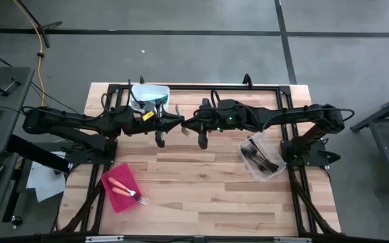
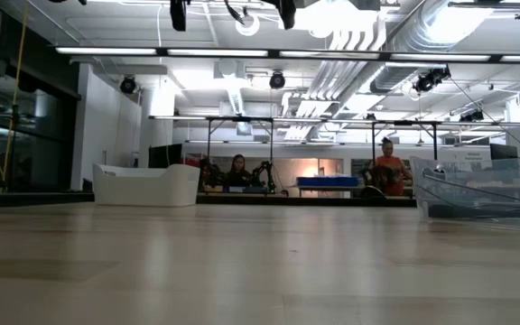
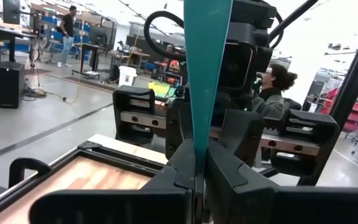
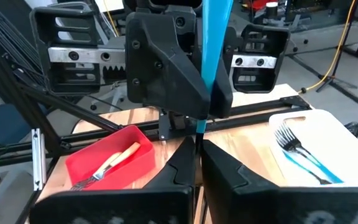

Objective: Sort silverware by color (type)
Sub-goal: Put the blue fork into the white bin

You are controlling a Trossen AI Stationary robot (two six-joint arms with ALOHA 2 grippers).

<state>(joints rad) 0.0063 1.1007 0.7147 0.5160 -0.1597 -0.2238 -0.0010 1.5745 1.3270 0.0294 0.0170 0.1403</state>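
Nearest the front edge of the wooden surface (image 1: pixel 208 196), left of the meeting pincers, lies the red tray (image 1: pixel 119 187) with orange-handled forks (image 1: pixel 128 192). At mid-surface the left pincer (image 3: pixel 199 180) and right pincer (image 4: pixel 199 144) face each other tip to tip, both clamped on one teal utensil (image 3: pixel 205 74) standing between their fingers; its tines are visible, so it is a fork. Right of that meeting point, a clear tub (image 1: pixel 263 157) holds dark forks (image 1: pixel 261 154). Beyond it, toward the far edge, a white tub (image 1: pixel 148 96) holds a blue-handled fork (image 4: pixel 303 155).
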